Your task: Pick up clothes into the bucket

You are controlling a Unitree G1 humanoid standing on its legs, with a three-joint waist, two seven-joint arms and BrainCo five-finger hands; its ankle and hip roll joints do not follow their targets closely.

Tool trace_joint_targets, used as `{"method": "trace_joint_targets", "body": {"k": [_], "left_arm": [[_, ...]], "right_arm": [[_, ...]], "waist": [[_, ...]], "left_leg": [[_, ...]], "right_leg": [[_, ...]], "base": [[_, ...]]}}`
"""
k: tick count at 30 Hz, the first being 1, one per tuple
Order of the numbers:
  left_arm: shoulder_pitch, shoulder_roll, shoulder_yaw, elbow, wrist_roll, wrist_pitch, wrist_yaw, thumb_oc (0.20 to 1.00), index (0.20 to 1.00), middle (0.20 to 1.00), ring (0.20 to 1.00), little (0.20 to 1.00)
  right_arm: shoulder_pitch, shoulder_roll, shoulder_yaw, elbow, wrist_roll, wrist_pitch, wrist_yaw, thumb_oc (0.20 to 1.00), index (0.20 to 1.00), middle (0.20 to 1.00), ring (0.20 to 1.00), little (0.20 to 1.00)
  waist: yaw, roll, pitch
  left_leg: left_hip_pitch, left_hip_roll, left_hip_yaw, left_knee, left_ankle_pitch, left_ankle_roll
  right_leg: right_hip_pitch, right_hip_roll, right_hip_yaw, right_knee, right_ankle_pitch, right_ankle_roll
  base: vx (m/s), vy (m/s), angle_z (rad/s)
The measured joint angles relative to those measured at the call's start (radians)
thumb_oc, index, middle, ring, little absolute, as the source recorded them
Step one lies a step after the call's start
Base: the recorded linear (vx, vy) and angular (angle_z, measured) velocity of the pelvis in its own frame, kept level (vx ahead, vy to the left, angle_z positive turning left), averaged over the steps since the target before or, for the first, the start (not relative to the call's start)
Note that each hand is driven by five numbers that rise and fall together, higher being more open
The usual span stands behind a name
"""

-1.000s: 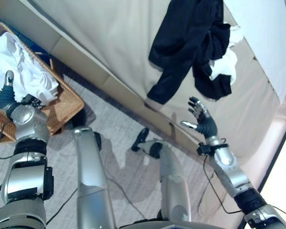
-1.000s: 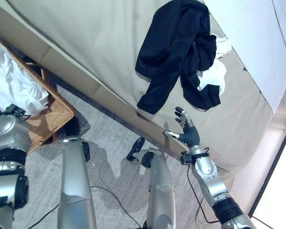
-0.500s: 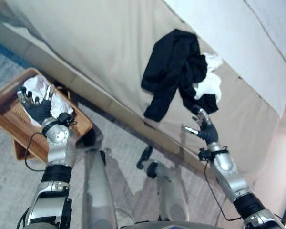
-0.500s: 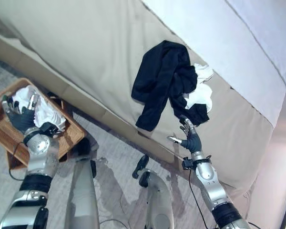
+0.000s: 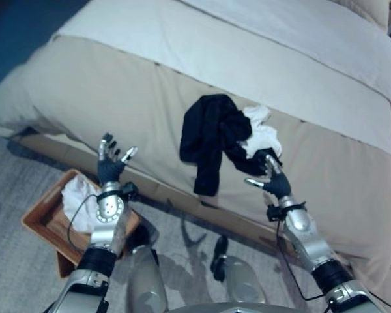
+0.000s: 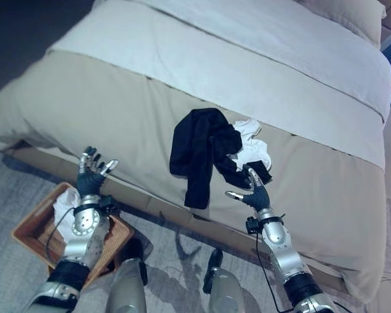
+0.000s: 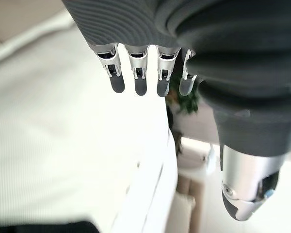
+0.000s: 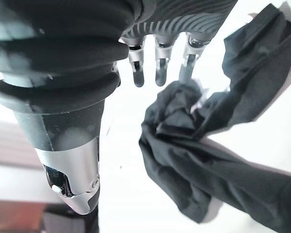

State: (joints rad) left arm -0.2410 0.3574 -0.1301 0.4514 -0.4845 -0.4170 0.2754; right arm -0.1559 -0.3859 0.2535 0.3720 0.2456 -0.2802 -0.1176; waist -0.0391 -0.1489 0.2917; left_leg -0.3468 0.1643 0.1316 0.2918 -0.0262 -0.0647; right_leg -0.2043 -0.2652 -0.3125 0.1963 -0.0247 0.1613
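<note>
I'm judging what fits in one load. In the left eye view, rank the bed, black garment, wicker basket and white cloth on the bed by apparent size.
1. Bed
2. Black garment
3. Wicker basket, partly hidden by the left arm, so it's close
4. White cloth

The left arm (image 5: 108, 220) is silver-grey, a rounded casing with a circular disc near the wrist and a black band at its 6 o'clock end. The left hand (image 5: 109, 171) is dark across the back, and its silver fingers (image 7: 139, 73) end in dark rounded tips. The ribbed cover (image 7: 136, 19) is charcoal, folded in thick rings at the wrist. The thumb (image 7: 245, 191) is a polished silver shell with a small screw. The right arm (image 5: 304, 238) matches it, tapered silver with a black collar at 5 o'clock, and the right hand (image 5: 274, 184) wears the same dark cover
</note>
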Motion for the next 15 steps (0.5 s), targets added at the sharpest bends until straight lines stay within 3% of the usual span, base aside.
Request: {"method": "trace_joint_targets", "body": {"k": [5, 10, 11, 14, 15], "left_arm": [[0.073, -0.037, -0.011, 0.001, 0.000, 0.043, -0.061, 1.000, 1.000, 1.000, 1.000, 1.000], [0.118, -0.047, -0.005, 0.001, 0.001, 0.060, -0.091, 1.000, 1.000, 1.000, 1.000, 1.000], [0.146, -0.041, -0.001, 0.003, 0.001, 0.061, -0.094, 1.000, 1.000, 1.000, 1.000, 1.000], [0.199, -0.067, -0.013, 0.010, 0.001, 0.067, -0.103, 1.000, 1.000, 1.000, 1.000, 1.000], [0.213, -0.092, -0.020, 0.016, 0.001, 0.072, -0.111, 1.000, 1.000, 1.000, 1.000, 1.000]], "right_arm": [[0.041, -0.001, -0.054, -0.003, -0.038, 0.019, -0.001, 1.000, 1.000, 1.000, 1.000, 1.000], [0.041, 0.003, -0.056, -0.001, -0.059, 0.028, -0.001, 1.000, 1.000, 1.000, 1.000, 1.000], [0.037, 0.015, -0.046, -0.001, -0.059, 0.028, -0.001, 1.000, 1.000, 1.000, 1.000, 1.000], [0.047, 0.015, -0.043, 0.002, -0.059, 0.028, -0.002, 1.000, 1.000, 1.000, 1.000, 1.000], [0.047, 0.008, -0.043, 0.005, -0.058, 0.029, -0.005, 1.000, 1.000, 1.000, 1.000, 1.000]], "waist": [[-0.028, 0.031, -0.042], [-0.026, 0.053, -0.064], [-0.012, 0.053, -0.069], [0.025, 0.072, -0.100], [0.028, 0.101, -0.129]], "left_leg": [[0.113, 0.007, 0.016, -0.095, 0.033, -0.011], [0.179, 0.044, 0.032, -0.101, 0.037, -0.017], [0.201, 0.054, 0.008, -0.069, 0.038, -0.018], [0.216, 0.038, -0.179, -0.030, 0.038, -0.019], [0.195, 0.031, -0.228, -0.049, 0.018, -0.042]], "right_leg": [[0.084, 0.024, 0.003, -0.044, 0.002, -0.002], [0.129, 0.063, 0.027, -0.049, -0.009, -0.017], [0.146, 0.079, 0.042, -0.052, -0.014, -0.025], [0.185, 0.099, 0.086, -0.092, -0.020, -0.040], [0.184, 0.091, 0.093, -0.109, -0.019, -0.040]], "base": [[0.08, -0.104, -0.07], [0.09, -0.146, -0.19], [0.08, -0.034, -0.57], [0.13, 0.051, -0.36], [0.17, 0.099, -0.02]]}}
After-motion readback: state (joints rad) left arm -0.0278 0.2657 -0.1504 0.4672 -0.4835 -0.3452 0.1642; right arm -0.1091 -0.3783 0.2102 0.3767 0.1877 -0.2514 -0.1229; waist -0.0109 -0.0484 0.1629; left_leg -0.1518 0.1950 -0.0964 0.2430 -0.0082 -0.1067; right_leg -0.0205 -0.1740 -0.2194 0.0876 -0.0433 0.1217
